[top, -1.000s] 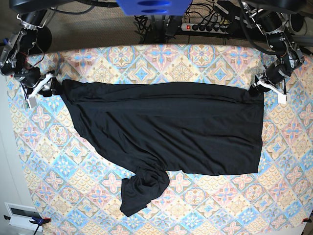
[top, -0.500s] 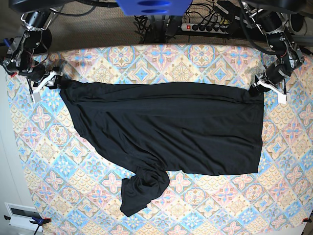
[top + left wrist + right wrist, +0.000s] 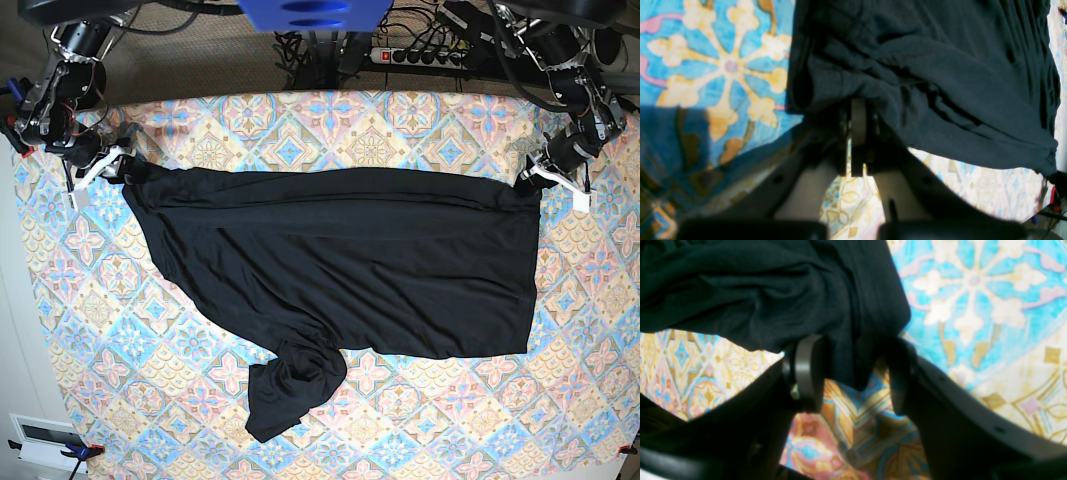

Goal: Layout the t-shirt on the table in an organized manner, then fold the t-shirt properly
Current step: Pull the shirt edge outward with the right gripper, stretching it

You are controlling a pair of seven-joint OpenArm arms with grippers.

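Base view: left claw [image 3: 532,178] clenched on t-shirt [image 3: 340,260], right claw [image 3: 108,165] spread around its corner.

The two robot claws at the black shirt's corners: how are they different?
The left claw is squeezed shut on the soft black long-sleeved t-shirt; the right claw stands partly open, with cloth hanging loose between its fingers. In the base view, the left claw is on the right side, the right claw on the left. Both sit at the shirt's far corners.

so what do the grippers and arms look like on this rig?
Left gripper and right gripper have black fingers and white brackets in the base view; up close the fingers look dark, curved, with flat pads. Arms are black, with exposed cables.
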